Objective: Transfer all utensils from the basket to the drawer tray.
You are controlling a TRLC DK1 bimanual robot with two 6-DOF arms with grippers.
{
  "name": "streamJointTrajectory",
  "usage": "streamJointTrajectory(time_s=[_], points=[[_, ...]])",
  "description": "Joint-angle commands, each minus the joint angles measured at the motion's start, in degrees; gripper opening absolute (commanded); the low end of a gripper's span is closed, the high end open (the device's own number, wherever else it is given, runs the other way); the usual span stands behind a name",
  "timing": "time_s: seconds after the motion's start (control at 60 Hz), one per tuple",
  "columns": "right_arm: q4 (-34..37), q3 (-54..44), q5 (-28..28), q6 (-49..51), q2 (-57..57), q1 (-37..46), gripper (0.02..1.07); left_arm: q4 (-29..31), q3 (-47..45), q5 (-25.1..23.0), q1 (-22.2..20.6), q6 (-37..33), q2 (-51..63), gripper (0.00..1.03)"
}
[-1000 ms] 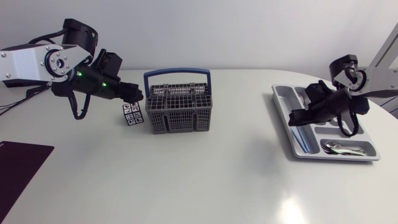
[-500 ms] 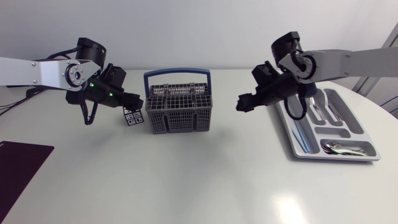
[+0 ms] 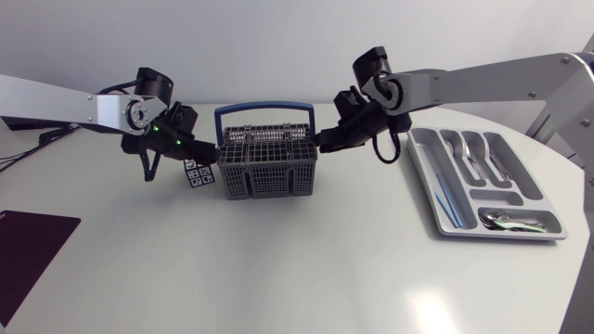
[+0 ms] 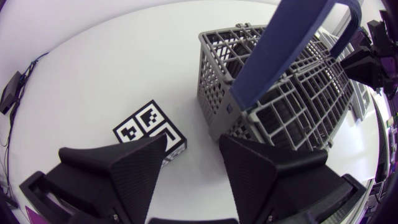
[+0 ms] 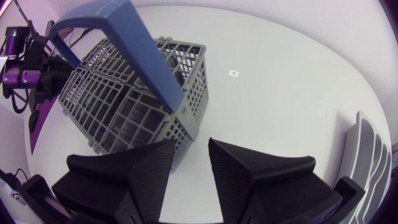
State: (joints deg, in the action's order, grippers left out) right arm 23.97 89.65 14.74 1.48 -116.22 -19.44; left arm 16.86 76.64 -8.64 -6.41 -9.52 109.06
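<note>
The grey wire basket [image 3: 267, 160] with a blue handle [image 3: 264, 112] stands mid-table; no utensil shows inside it. My left gripper [image 3: 208, 154] hangs open just off the basket's left side, with the basket's corner [image 4: 217, 124] ahead of its fingers. My right gripper [image 3: 325, 142] is at the basket's right upper edge, its fingers a narrow gap apart with nothing between them; the basket's corner [image 5: 186, 118] lies just ahead of them. The grey drawer tray [image 3: 427, 186] at the right holds several utensils [image 3: 473, 156], and more [image 3: 508, 220] lie in its near compartment.
A small cube with black-and-white markers [image 3: 198, 173] sits beside the basket under my left gripper, also seen as the marker cube [image 4: 151, 132]. A dark mat [image 3: 28, 250] lies at the table's near left edge.
My right arm swung from over the tray across to the basket's right side, and its fingers narrowed. My left gripper moved slightly closer to the basket.
</note>
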Motion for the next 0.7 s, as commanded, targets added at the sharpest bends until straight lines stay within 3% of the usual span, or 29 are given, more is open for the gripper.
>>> streamJointTrajectory(time_s=[0.0,0.683], points=[[-0.6,1.7,-0.2,-1.8,-2.4,-1.5,0.30,-0.1,3.0,0.2,-1.1,-0.9,2.5,0.60],[-1.0,-10.1,1.3,0.5,7.1,-4.9,0.29,0.2,-0.2,0.3,-7.6,-1.1,0.0,0.60]])
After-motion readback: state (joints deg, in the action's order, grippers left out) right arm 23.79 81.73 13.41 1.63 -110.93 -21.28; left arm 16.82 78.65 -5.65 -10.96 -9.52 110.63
